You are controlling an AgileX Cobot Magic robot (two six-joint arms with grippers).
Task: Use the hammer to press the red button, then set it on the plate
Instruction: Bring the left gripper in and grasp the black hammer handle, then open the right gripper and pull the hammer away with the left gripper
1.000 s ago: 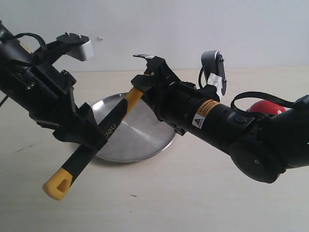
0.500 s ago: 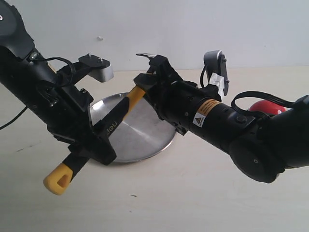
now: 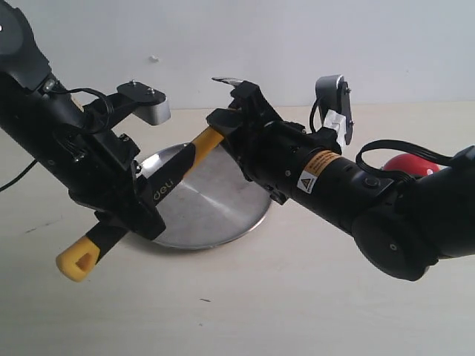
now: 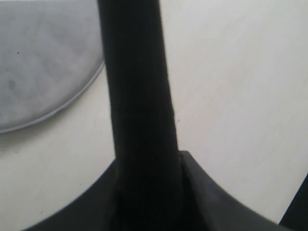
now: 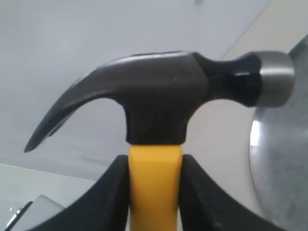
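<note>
Tabletop (image 3: pixel 312 304): one hammer (image 3: pixel 169 182), one plate (image 3: pixel 215 211), one button (image 3: pixel 409 163).

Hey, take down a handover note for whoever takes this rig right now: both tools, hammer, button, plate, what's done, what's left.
Left tool: shut on the hammer, on its black grip.
Right tool: shut on the yellow neck just under the head.
Hammer: held in the air, tilted, head up, crossing the plate in the exterior view.
Button: on the table behind the right arm, mostly hidden.
Done: hammer lifted; whether the button was pressed cannot be told.
Left: press the button if needed, then lay the hammer on the plate.
</note>
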